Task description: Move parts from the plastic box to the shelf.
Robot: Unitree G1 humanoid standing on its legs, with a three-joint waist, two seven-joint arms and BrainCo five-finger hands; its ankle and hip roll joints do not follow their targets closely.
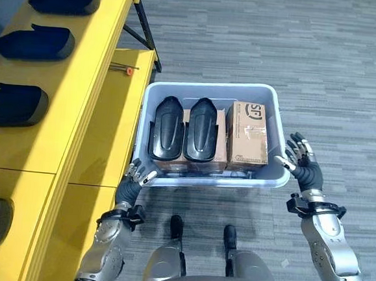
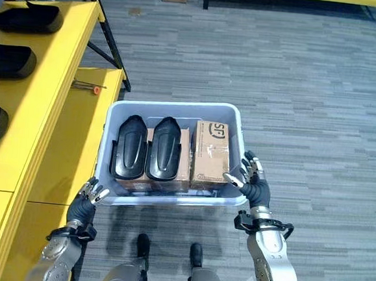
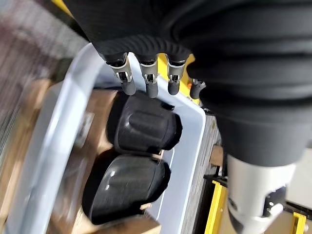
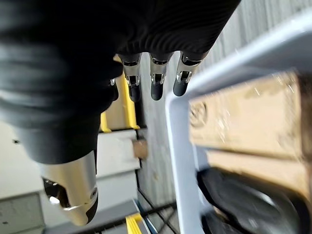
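The pale plastic box (image 1: 277, 125) stood on the grey floor (image 1: 324, 66) beside the yellow shelf (image 1: 80, 99). In it lay two black moulded parts (image 1: 167, 127) (image 1: 200, 128) side by side atop cardboard, next to a cardboard carton (image 1: 248, 135). My left robot hand (image 1: 135, 178) was at the box's near left corner, my right robot hand (image 1: 300, 162) at its right rim, both with fingers spread open, gripping nothing. More black parts (image 1: 34, 42) sat on the shelf.
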